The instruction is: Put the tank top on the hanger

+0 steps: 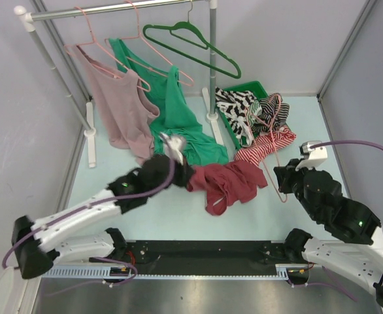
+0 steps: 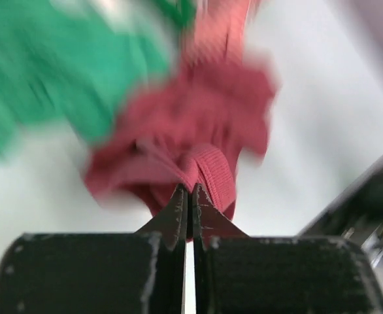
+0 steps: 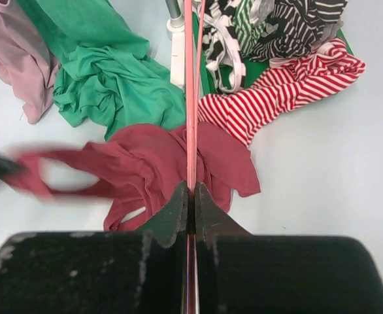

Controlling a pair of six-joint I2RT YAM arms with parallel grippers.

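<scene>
The maroon tank top lies crumpled on the pale table, in the middle. My left gripper is at its left edge and shut on a ribbed strap of it; the left wrist view, blurred, shows the jaws pinching the maroon cloth. My right gripper is to the right of the top and shut on the thin pink hanger. In the right wrist view the hanger's wire runs straight out from the gripper over the tank top.
A clothes rack at the back holds a pale pink top, a green top and a dark green hanger. A green bin holds striped clothes. A red-and-white striped top lies beside it.
</scene>
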